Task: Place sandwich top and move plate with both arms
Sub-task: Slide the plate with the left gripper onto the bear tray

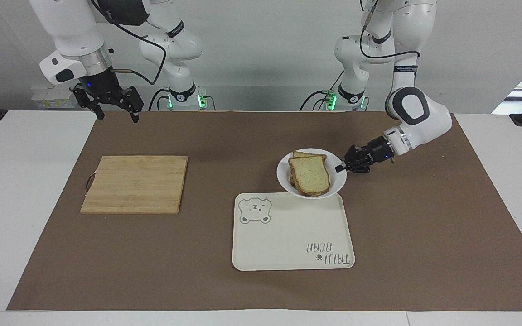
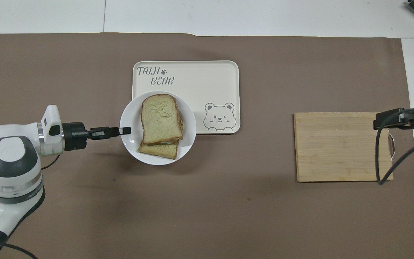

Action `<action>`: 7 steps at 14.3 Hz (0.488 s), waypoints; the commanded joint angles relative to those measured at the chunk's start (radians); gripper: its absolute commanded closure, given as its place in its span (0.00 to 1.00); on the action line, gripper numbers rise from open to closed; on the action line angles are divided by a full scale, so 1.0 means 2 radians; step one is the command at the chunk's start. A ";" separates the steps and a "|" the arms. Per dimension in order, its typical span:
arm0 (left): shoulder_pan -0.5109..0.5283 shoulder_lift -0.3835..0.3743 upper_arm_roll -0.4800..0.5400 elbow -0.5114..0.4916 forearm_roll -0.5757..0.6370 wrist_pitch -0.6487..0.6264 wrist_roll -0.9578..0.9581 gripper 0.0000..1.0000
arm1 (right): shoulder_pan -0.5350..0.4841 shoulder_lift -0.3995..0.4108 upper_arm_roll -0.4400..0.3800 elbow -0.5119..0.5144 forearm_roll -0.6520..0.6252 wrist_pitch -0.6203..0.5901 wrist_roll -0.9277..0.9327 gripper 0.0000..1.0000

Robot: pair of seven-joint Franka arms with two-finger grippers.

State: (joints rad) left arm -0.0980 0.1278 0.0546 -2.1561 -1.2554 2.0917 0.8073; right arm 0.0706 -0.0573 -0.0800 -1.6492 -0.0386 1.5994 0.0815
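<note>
On the brown mat (image 1: 424, 235), the left gripper (image 1: 341, 169) is clamped on the rim of the plate (image 1: 338, 183), holding the plate and its sandwich top (image 1: 310, 175) raised over the tray (image 1: 288, 235) edge nearest the robots. The right gripper (image 1: 116, 114) waits, jaws apart, over the cutting board.

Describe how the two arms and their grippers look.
Both arms are glossy white with grey joint caps. The left gripper is slim and black. The right gripper is black with splayed links under a silver collar. Black cables run along both arms.

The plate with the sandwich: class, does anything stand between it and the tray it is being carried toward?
Nothing visible does. The left hand is shut on the rim of the plate, which already overlaps the edge of the tray nearest the robots. The tray's surface is bare.
</note>
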 commanded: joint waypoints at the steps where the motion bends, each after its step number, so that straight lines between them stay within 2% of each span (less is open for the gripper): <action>1: 0.007 0.061 -0.005 0.095 0.024 -0.018 -0.054 1.00 | -0.005 0.007 0.003 0.008 0.012 0.008 -0.014 0.00; 4: 0.001 0.122 -0.016 0.183 0.040 -0.017 -0.108 1.00 | -0.003 0.006 0.003 0.007 0.012 0.001 -0.015 0.00; 7: 0.017 0.177 -0.030 0.228 0.039 -0.020 -0.110 1.00 | -0.007 0.006 0.003 0.007 0.012 0.001 -0.015 0.00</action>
State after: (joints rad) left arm -0.0949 0.3832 0.0134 -1.8063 -1.1922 2.0872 0.6115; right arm 0.0716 -0.0515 -0.0762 -1.6485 -0.0385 1.6076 0.0815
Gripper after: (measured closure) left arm 0.952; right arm 0.000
